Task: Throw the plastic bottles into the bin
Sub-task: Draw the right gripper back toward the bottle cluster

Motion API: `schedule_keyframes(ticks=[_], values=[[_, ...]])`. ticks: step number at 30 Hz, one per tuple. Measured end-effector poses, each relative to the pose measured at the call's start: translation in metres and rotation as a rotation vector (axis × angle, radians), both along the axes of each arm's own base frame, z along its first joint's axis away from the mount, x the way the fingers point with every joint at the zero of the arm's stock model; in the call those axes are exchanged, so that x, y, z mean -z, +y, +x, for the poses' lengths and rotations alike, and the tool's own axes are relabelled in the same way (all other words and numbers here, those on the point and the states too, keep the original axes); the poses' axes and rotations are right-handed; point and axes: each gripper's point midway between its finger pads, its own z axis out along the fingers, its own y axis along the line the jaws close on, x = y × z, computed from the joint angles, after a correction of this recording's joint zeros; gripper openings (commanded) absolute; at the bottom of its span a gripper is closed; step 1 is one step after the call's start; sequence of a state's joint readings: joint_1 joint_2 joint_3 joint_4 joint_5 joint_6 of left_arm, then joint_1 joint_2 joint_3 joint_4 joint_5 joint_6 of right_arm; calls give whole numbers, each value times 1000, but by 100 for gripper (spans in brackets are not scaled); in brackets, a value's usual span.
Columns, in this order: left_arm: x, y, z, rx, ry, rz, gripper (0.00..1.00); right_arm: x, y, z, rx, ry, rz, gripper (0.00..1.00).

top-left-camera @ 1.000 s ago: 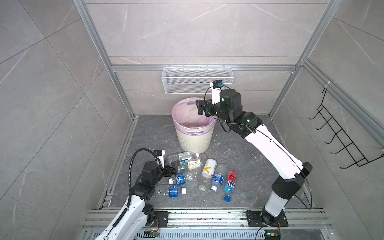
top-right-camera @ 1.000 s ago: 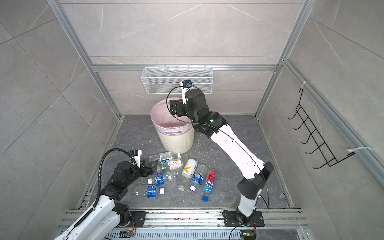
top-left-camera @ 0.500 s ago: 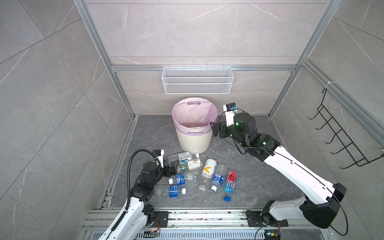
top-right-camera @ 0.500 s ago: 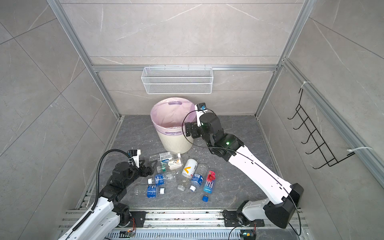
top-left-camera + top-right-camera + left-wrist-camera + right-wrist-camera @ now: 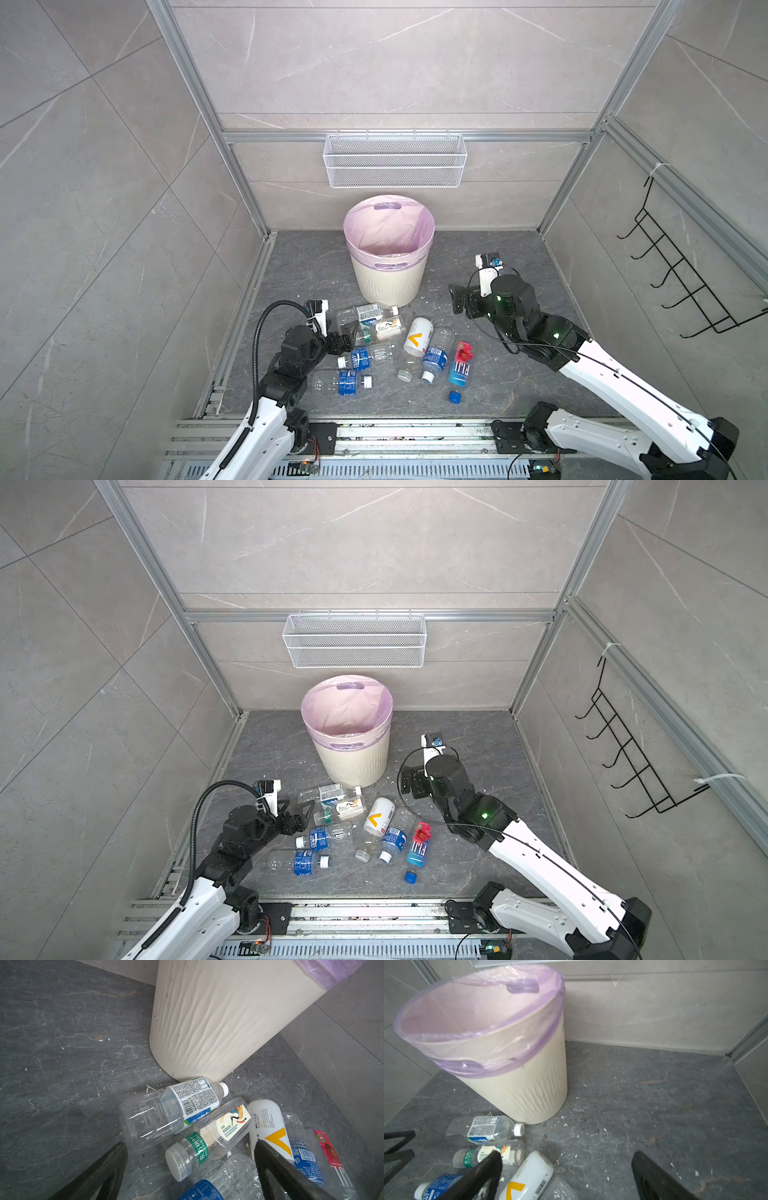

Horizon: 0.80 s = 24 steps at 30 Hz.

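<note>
The cream ribbed bin (image 5: 388, 266) (image 5: 351, 746) with its pink liner stands at the back of the floor. Several plastic bottles lie in front of it, among them a white one with a yellow mark (image 5: 417, 334) (image 5: 529, 1178), a clear one with a white label (image 5: 368, 312) and a green-banded one (image 5: 199, 1147). My left gripper (image 5: 343, 338) (image 5: 190, 1145) is open, low at the left of the pile, with the green-banded bottle's cap between its fingers, untouched. My right gripper (image 5: 457, 297) (image 5: 566, 1154) is open and empty, right of the bin and behind the pile.
A white wire-mesh basket (image 5: 395, 160) hangs on the back wall above the bin. A black hook rack (image 5: 681, 282) sticks out from the right wall. A blue-capped bottle lies near the front rail (image 5: 374, 432).
My right arm has swung from above the bin's rim down and to the right, well above the floor, its gripper still open. The left arm and the bottles have not moved.
</note>
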<state>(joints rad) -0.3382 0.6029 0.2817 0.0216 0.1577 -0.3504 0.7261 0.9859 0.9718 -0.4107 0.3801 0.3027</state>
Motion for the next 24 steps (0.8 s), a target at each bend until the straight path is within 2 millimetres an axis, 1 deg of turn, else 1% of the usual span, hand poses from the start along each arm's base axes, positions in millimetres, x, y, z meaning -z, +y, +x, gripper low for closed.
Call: schedule_keyframes(ticks=[3,7,19,24], values=[[1,-5,-3,19,-1,14,97,22,-11,-9,24,30,-4,99],[6,-10,-7,38,5,42,97,43,-24,-21,52,48,6,99],[18,-14,-10,48,24,107,97,87,-47,-41,96,67,24,99],[25,-16,-10,53,43,131,97,98,-51,-44,100,52,36,99]])
